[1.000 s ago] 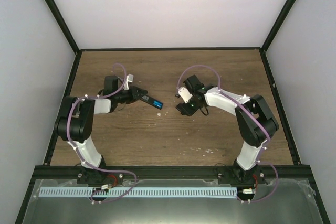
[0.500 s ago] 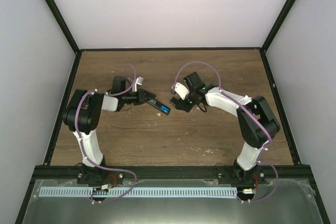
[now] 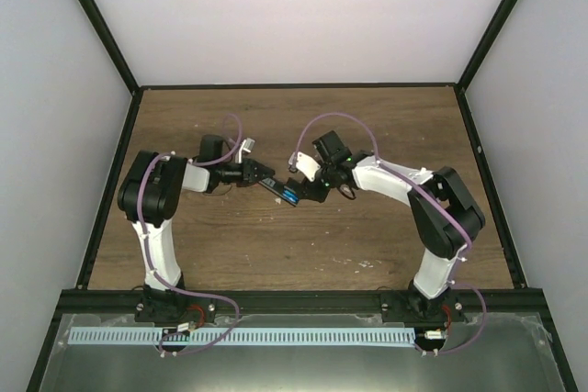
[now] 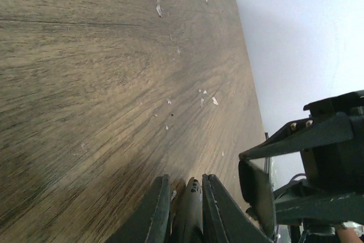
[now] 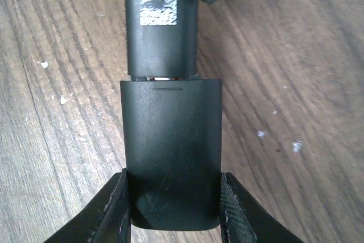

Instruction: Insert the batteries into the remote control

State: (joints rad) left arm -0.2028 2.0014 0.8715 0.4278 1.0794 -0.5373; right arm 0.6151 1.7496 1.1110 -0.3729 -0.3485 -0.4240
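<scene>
my left gripper (image 3: 259,176) clamps slim black remote bar (image 3: 276,187), blue cylinder batteries (image 3: 290,196) inside, my right gripper (image 5: 172,211) pinches short black cover (image 5: 172,152) at its end

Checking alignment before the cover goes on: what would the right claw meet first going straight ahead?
The remote, probably: the cover in the right claw lines up with its end, seemingly touching.

Table (image 3: 404,126): dark brown wood-grain top, grain running left-right in the top view, boxed in by a thin black frame (image 3: 294,86). Surface is matte and scuffed. The only things lying directly on it are small pale flecks (image 3: 365,263), lower right of centre in the top view. More are scattered mid-frame in the left wrist view (image 4: 205,92) and on both sides of the right wrist view (image 5: 296,145).
</scene>
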